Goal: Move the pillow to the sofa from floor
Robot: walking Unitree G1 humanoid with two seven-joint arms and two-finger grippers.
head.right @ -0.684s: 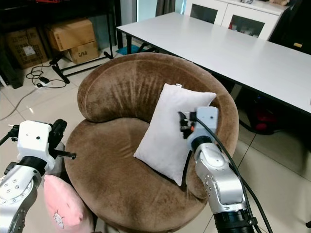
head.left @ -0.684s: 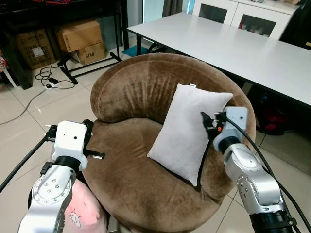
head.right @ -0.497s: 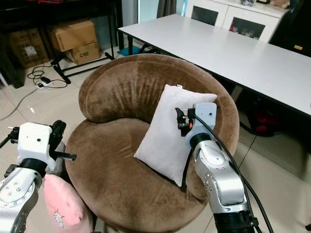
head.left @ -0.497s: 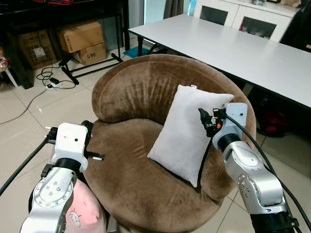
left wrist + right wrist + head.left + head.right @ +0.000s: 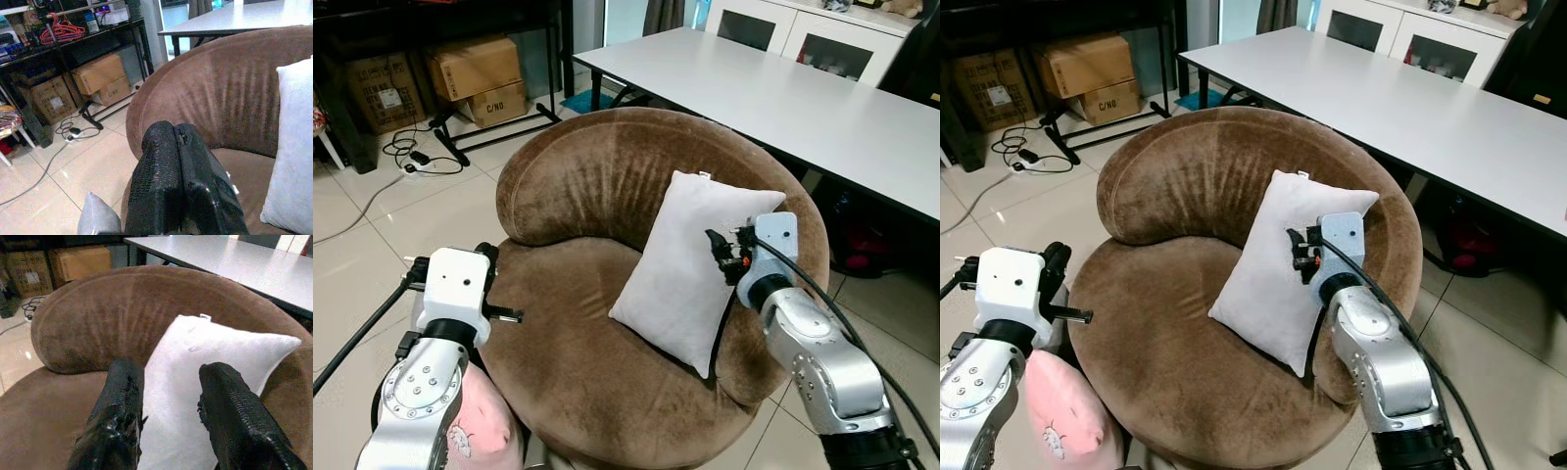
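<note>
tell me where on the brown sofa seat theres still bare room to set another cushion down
Free: the round brown velvet sofa seat's left and front, between the backrest, the light grey square pillow and the left pincer. Crowded: the right side, where the pillow leans on the armrest with the open right pincer against it.

Two silver arms, rounded metal shells, small dark screw holes on the left forearm. White boxy wrist housings on both, each with a small dark dot. Black cables run along each arm to the wrist. Left gripper [image 5: 183, 181]: two long black fingers with a finely textured, mesh-like surface. Right gripper [image 5: 168, 416]: same black textured fingers [image 5: 120, 411]. Small orange part at right wrist.
</note>
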